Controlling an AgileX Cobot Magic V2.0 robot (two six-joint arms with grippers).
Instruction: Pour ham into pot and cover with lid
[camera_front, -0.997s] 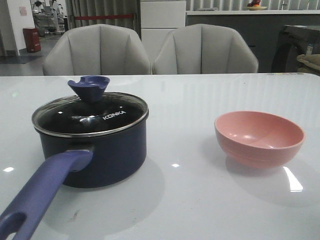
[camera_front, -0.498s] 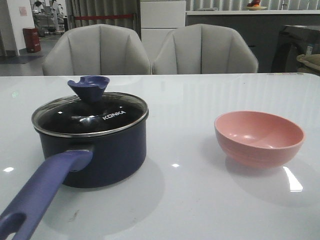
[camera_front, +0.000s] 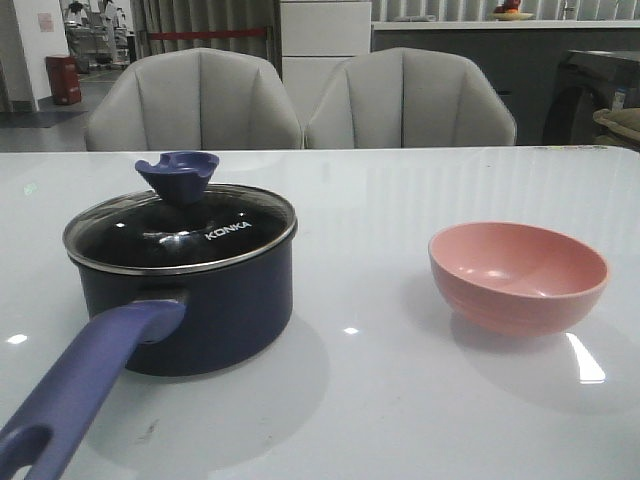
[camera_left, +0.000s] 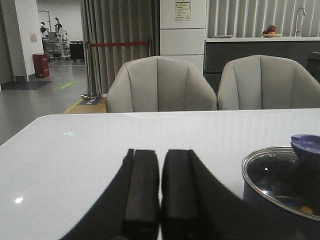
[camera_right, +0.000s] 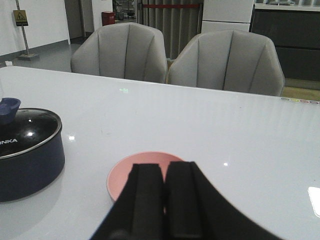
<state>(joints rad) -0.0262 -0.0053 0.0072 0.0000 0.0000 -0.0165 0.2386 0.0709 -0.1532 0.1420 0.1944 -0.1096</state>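
Closing state of the pour-and-cover task. The pot (camera_front: 200, 300) stands on the tabletop (camera_front: 400, 400), its lid (camera_front: 180, 228) seated rim to rim. A small orange speck under the glass in the left wrist view may be the ham. The pink bowl (camera_front: 518, 275), well apart, shows empty. Left hand (camera_left: 160, 192) and right hand (camera_right: 164, 197) have fingers pressed together, holding nothing. The glass lid is probably heavy, smooth and fragile; its flared knob (camera_front: 178, 175) offers the surest hold.

Open table (camera_front: 360, 250) between pot (camera_front: 200, 300) and bowl (camera_front: 518, 275)
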